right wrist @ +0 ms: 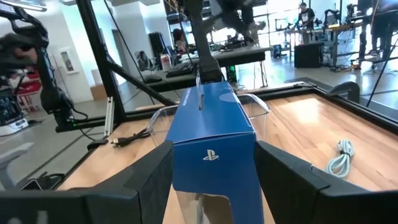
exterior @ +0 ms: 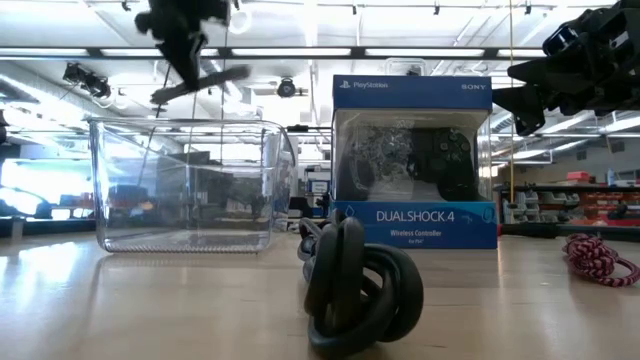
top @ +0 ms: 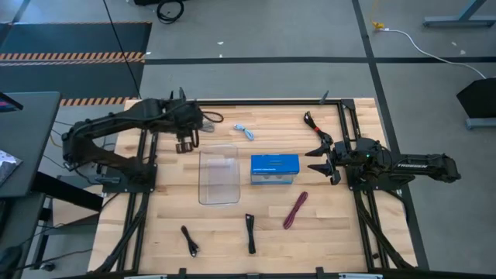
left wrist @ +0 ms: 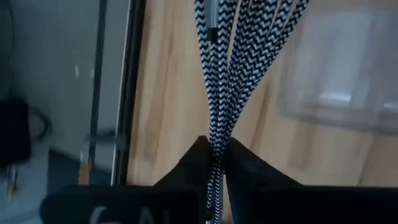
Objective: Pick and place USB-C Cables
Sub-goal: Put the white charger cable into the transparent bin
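black-and-white zigzag cable, blue box — maroon-pink cable

The braided cable runs past the frame edge; the clear tray beyond it is blurred.

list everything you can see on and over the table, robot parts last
black cables: 2, black, near edge of the table, one left of the other
maroon cable: 1, maroon-pink, in front of the blue box
light blue cable: 1, light blue, behind the tray and box
dark cable: 1, black with a hint of red, far right by the frame
braided cable: 1, black-and-white zigzag, held in the air
tray: 1, clear plastic, mid-table
blue box: 1, blue, right of the tray
table: 1, light wood
left pincer: shut on the braided cable, by the tray's far left corner
right pincer: open, right of the blue box
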Motion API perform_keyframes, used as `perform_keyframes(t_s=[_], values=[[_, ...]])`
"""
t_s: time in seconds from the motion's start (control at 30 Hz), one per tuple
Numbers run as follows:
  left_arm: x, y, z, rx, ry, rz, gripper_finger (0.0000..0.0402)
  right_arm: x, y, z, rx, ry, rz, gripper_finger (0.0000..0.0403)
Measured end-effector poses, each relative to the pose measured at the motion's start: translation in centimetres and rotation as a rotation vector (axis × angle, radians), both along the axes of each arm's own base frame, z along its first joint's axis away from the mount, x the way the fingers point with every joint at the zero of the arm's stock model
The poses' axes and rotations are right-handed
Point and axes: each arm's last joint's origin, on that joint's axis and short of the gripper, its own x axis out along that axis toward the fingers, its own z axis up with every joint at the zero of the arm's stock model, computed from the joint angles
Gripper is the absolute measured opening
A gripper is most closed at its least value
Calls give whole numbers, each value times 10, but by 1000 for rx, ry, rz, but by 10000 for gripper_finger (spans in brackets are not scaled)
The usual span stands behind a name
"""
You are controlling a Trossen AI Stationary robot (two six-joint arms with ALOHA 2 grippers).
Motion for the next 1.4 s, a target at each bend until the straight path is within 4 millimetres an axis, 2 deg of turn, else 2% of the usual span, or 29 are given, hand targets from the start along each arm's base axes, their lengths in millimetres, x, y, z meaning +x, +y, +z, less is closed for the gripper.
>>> perform_keyframes(t_s=[0.1,0.3,0.57,0.8,1.13,1.27,1.4], values=[[8,-21,2,-37,-27,-160,33,0,0,0,12,1,0,229],[21,-61,-5,22,82,-571,33,0,0,0,12,1,0,229],[44,-97,-26,61,214,-972,33,0,0,0,15,4,1,229],[72,-107,-55,99,329,-1100,47,0,0,-1,22,6,1,229],[91,-106,-85,105,472,-1192,39,0,0,-4,28,43,5,229],[96,-100,-94,81,498,-1180,42,0,0,-4,26,43,5,229],[105,-93,-100,41,434,-1064,41,0,0,-4,20,44,5,229]])
